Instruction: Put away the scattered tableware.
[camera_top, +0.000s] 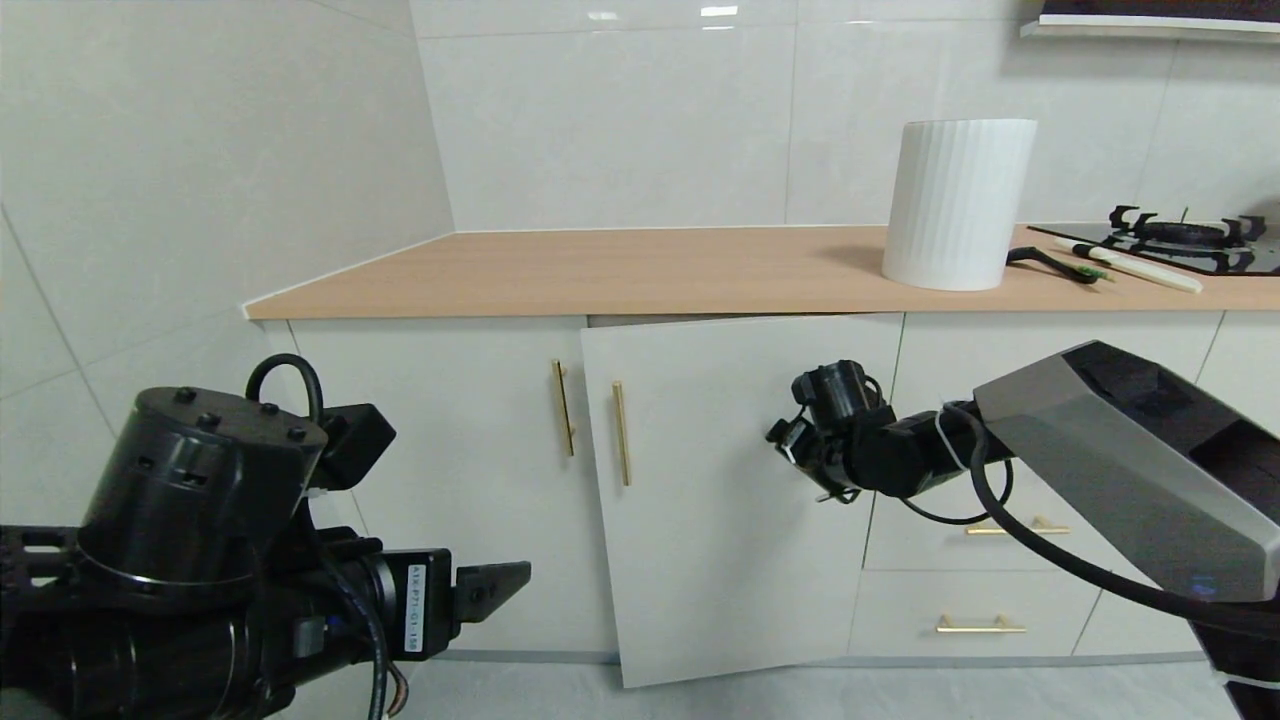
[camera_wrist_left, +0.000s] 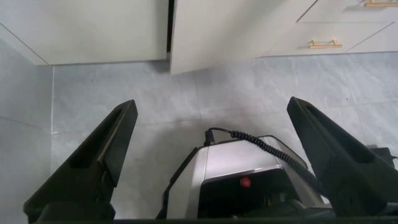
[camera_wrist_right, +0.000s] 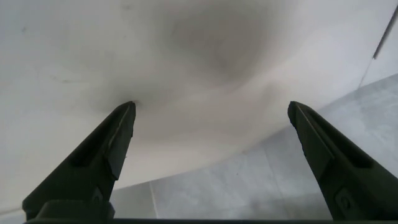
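Note:
On the wooden counter (camera_top: 620, 270) stands a tall white ribbed holder (camera_top: 958, 205). Just right of it lie scattered utensils: a black-handled one (camera_top: 1050, 262) and a long white one (camera_top: 1135, 266) with a green bit beside it. Below the counter, a white cabinet door (camera_top: 730, 500) with a gold handle (camera_top: 621, 432) stands ajar. My right gripper (camera_top: 797, 440) is open, held close against the face of that door (camera_wrist_right: 205, 56), nothing between its fingers (camera_wrist_right: 106, 149). My left gripper (camera_top: 490, 590) hangs low at the left, open and empty (camera_wrist_left: 211, 109), above the floor.
A gas hob (camera_top: 1190, 240) sits at the counter's far right. A closed door with a gold handle (camera_top: 563, 407) is left of the ajar one; drawers (camera_top: 980, 625) lie to the right. A tiled wall (camera_top: 150, 200) closes the left side. Grey floor (camera_wrist_left: 186, 99) lies below.

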